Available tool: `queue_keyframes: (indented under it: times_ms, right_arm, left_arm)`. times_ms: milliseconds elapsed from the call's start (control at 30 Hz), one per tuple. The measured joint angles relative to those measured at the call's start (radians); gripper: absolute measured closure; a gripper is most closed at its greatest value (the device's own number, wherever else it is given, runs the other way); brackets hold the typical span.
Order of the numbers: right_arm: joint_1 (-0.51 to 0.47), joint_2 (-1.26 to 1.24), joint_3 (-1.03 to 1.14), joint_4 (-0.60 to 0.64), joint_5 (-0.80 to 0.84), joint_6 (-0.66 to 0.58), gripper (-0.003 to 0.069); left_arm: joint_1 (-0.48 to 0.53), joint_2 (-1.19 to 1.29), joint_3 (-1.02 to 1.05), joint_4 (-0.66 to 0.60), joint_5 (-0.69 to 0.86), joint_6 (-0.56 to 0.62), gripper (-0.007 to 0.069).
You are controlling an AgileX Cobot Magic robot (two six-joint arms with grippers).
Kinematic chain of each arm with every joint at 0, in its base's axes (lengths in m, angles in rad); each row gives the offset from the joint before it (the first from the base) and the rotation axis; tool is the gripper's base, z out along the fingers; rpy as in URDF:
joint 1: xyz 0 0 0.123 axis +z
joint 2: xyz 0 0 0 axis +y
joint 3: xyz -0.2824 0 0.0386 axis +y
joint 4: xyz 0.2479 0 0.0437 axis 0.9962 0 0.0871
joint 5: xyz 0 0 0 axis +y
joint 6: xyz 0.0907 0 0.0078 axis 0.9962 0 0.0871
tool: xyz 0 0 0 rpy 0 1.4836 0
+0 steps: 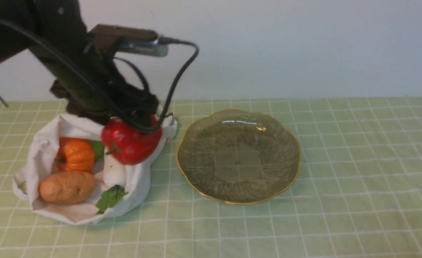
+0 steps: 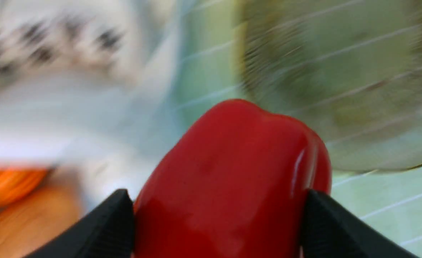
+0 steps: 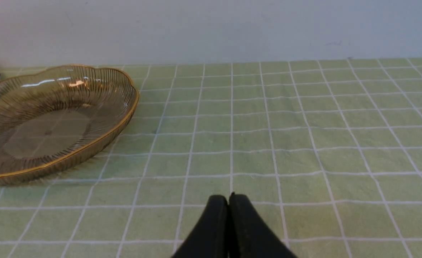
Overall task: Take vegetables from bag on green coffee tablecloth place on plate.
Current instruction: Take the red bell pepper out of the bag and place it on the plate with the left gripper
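Progress check: basically just getting started, I'd say. Nothing has landed on the plate yet.

Starting from the left, the bag (image 1: 42, 150) lies open on the tablecloth (image 1: 340, 215) with several veggies in it: the potato (image 1: 67, 186) at the front, the pumpkin (image 1: 75, 154) behind it, a green one beside that, and the radish (image 1: 114, 173) next to those, its leaf poking out toward the bag's mouth.

The pepper (image 1: 132, 141) is the one in play. The left gripper (image 2: 218, 195) is clamped on it from both sides, and it hangs over the bag's right-hand edge, short of the plate (the wrist view is pretty blurry, but the grip itself is clear).

Next over, the plate (image 1: 239, 202) sits just beside the bag, totally bare.

Far right, the right gripper (image 3: 228, 200) is pinched closed on nothing, low over the cloth and off to the plate's right.

So one veggie is on its way and several are left to fetch.
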Motion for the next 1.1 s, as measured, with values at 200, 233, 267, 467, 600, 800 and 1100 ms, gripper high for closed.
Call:
queue_keyframes:
  times_ms: [200,233,267,467,600,800,1100]
  right_arm:
    - [0.0,0.0,0.0,0.0,0.0,0.0,0.0674]
    - [0.0,0.0,0.0,0.0,0.0,0.0,0.0674]
    - [0.0,0.0,0.0,0.0,0.0,0.0,0.0674]
    - [0.0,0.0,0.0,0.0,0.0,0.0,0.0674]
    - [0.0,0.0,0.0,0.0,0.0,0.0,0.0674]
    - [0.0,0.0,0.0,0.0,0.0,0.0,0.0674]
    - [0.0,0.0,0.0,0.0,0.0,0.0,0.0674]
  left_arm:
    - [-0.143,0.21,-0.179,-0.034,-0.172,-0.005,0.0084]
    - [-0.169,0.261,-0.206,-0.035,-0.212,-0.005,0.0084]
    - [-0.174,0.278,-0.209,-0.035,-0.227,-0.006,0.0084]
    - [-0.255,0.478,-0.303,-0.038,-0.368,-0.019,0.0084]
    - [-0.265,0.536,-0.319,-0.038,-0.407,-0.089,0.0084]
    - [-0.265,0.541,-0.33,-0.039,-0.412,-0.128,0.0079]
    - [-0.265,0.468,-0.439,-0.046,-0.249,-0.129,0.0008]
